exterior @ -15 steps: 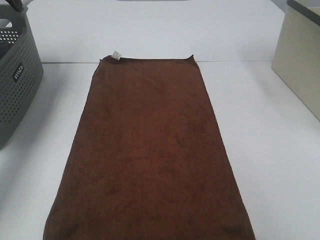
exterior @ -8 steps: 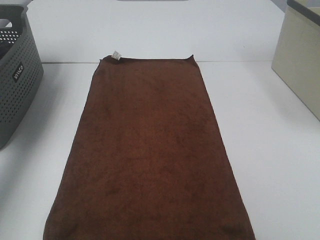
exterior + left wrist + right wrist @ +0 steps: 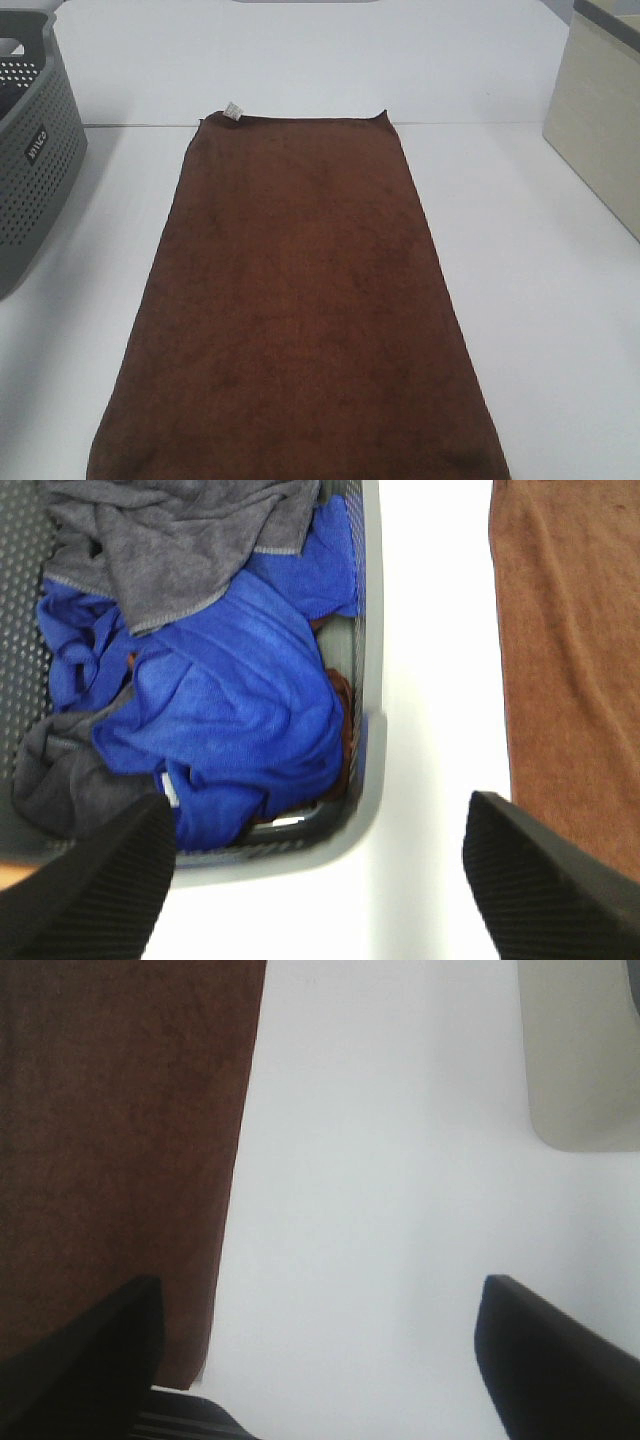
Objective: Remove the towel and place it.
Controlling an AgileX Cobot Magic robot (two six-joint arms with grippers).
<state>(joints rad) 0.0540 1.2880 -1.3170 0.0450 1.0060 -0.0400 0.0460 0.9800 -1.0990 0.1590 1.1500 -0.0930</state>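
The towel [image 3: 300, 310] lies flat on the tabletop [image 3: 540, 300], long axis from near edge to far. My left gripper [image 3: 318, 880] and right gripper [image 3: 320, 1360], wide and empty, flank its long edges.

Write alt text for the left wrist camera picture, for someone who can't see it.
Looking down past the open left gripper, a grey perforated basket holds crumpled blue cloth and grey cloth. Beside the basket, across a strip of white table, lies the flat edge of the brown towel.
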